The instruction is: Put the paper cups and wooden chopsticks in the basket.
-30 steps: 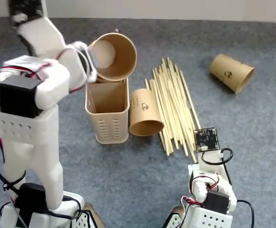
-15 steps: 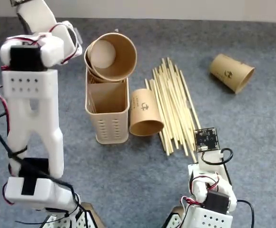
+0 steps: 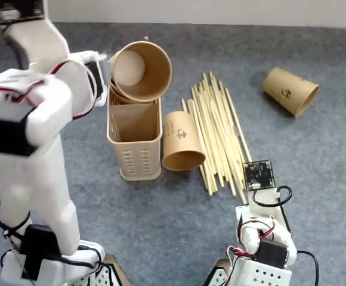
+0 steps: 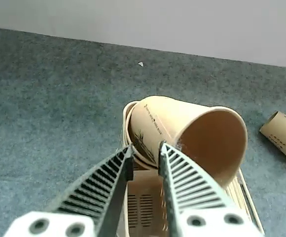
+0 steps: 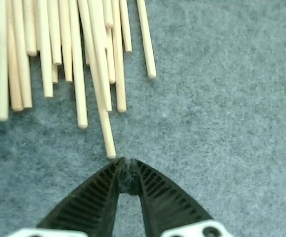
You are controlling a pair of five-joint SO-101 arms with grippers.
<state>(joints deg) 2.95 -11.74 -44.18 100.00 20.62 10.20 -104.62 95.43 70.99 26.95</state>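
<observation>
With our left gripper (image 4: 145,147) a crack open, seemingly empty, just over the paper cups (image 4: 192,136) leaning in the basket (image 3: 135,162), we should lift straight off without nudging them; our right gripper (image 5: 126,164) sits closed beside the chopsticks (image 5: 64,49).

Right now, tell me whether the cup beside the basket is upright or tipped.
Tipped: the paper cup lies on its side between the basket and the chopsticks, open mouth showing.

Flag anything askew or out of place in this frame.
The stacked cups sit tilted at the basket's far end, mouths tipped sideways, not seated inside. A fallen cup lies beside the basket; another cup lies beyond the loose chopsticks.
</observation>
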